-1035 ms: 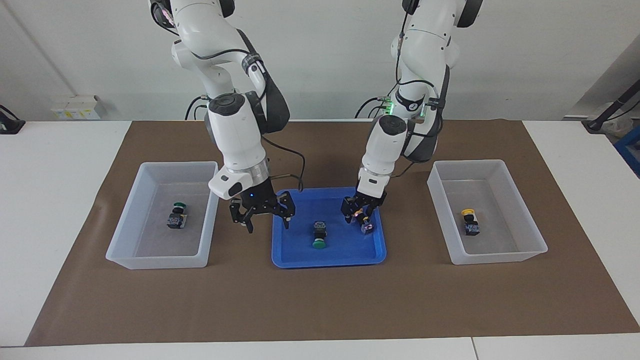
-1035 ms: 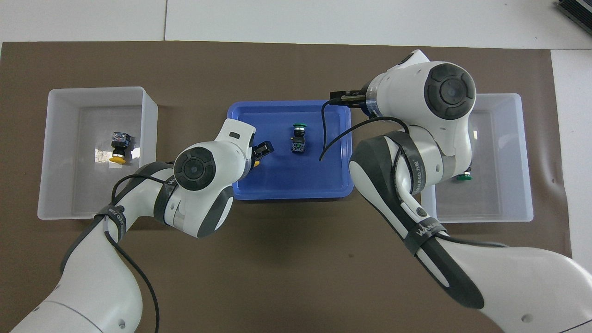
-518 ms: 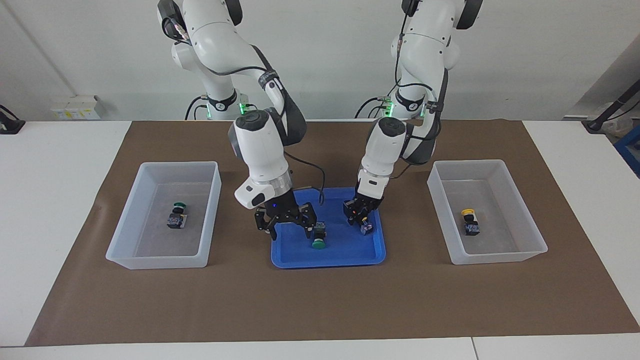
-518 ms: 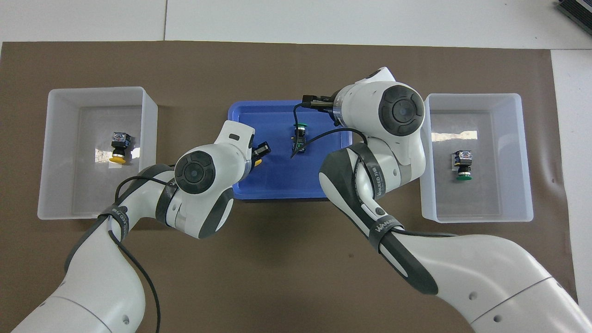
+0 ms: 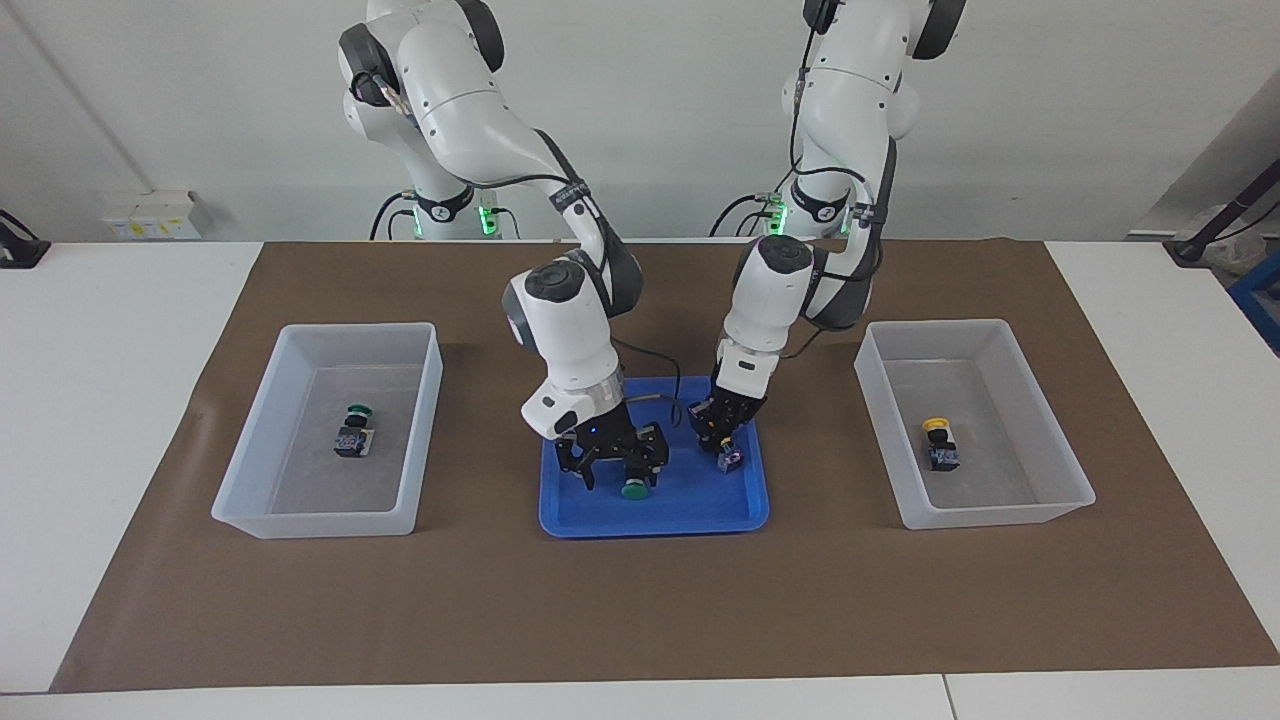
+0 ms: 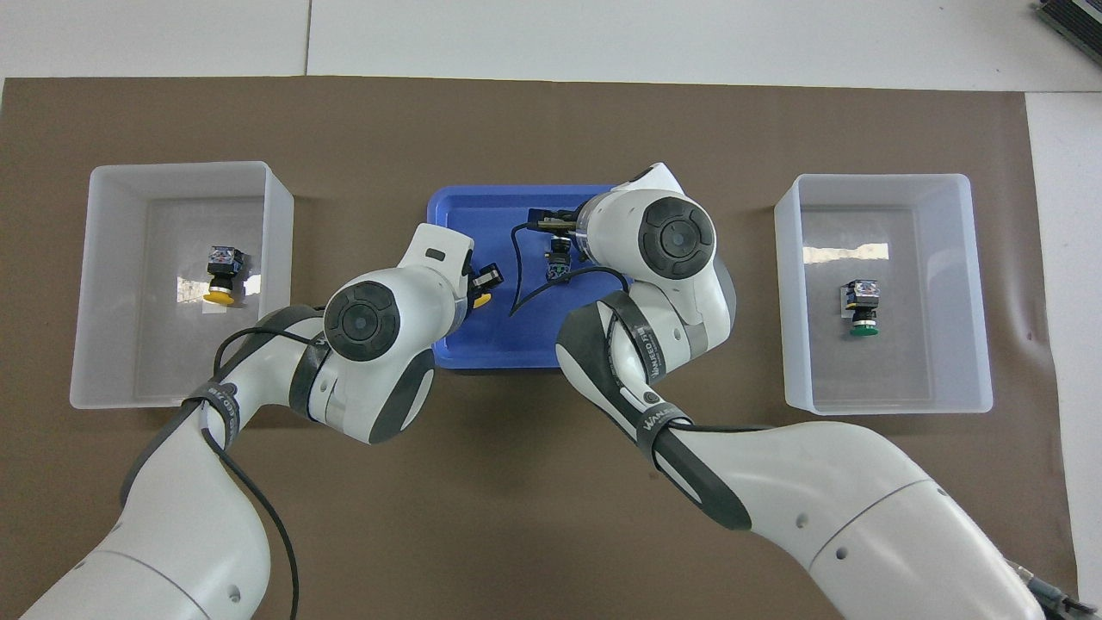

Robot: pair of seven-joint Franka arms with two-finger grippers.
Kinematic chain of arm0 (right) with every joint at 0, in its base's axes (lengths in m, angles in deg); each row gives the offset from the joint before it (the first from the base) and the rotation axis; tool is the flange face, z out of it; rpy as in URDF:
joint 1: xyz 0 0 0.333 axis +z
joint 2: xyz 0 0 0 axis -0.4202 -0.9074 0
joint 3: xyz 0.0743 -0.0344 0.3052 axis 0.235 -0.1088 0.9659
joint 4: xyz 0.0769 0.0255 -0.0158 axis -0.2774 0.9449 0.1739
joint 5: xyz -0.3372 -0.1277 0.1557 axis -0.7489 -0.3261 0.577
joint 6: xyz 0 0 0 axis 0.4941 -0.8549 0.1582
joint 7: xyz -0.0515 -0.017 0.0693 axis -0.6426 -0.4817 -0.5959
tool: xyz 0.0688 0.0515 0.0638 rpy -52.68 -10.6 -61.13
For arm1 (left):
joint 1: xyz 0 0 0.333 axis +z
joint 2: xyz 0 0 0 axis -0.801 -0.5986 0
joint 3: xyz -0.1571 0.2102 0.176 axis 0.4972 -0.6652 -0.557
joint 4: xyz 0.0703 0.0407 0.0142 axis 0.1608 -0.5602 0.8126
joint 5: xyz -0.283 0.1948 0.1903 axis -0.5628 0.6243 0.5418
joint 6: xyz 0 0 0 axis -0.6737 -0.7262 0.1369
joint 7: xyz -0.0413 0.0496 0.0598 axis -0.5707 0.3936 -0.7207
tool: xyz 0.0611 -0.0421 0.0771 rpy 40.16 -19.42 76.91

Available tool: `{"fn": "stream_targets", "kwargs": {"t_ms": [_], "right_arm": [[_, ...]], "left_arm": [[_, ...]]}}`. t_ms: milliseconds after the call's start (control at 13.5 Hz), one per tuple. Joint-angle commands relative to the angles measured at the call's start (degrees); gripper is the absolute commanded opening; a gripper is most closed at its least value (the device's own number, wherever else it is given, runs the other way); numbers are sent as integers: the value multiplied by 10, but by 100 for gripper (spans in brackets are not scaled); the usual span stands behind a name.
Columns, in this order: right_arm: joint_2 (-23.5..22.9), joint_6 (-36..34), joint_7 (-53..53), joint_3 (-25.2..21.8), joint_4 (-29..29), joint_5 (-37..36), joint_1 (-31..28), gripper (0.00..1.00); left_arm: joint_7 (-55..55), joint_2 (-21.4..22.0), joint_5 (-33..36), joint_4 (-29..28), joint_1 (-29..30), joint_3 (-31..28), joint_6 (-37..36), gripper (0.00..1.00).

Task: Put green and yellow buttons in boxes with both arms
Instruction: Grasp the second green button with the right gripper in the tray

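Table (image 5: 130, 330): carries a brown mat (image 5: 640, 600) on which everything sits, with the blue tray as the middle landmark.
Bins: one bin (image 5: 250, 500) sits well apart from the tray toward the right arm's end, the other bin (image 5: 1050, 505) well apart toward the left arm's end; a judgement is that each arm drops into the bin on its own end, so the arms need not cross.
Blue tray (image 5: 690, 515): a shallow starting place, and both arms reach into it at once.
Right gripper (image 5: 618, 470): low over the tray, fingers spread apart on either side of the green button (image 5: 634, 488), which lies on its side on the tray floor; likely about to close.
Left gripper (image 5: 718, 432): low at the tray's side nearest the left arm's bin, fingers closed on the yellow button (image 6: 479, 299), whose cap peeks out beneath the wrist in the overhead view.
Sorted buttons: a second green button (image 5: 354, 430) lies in the right arm's bin and a second yellow button (image 5: 939, 443) in the left arm's bin, so half the job looks done.
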Motion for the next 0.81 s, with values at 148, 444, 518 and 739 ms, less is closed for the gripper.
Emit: {"fn": "stream_targets", "kwargs": {"t_ms": [148,444,518,739], "right_arm": [[-3,-1,1,4,26,-13,15,100],[0,-1,2,4,34,-19,15,48],[0,-2,1,4,33,-20,15,15],[0,-4,-1,4,28,-20,16,0]], "left_arm": [[-15,-8,7,2,-6,-2,14,0],[-14,-13,6,32,-3,-1,-1,0],[-15,-11,4,48,-1,0,-22,0],[-16,-7,0,108,9,0,-108,0]]}}
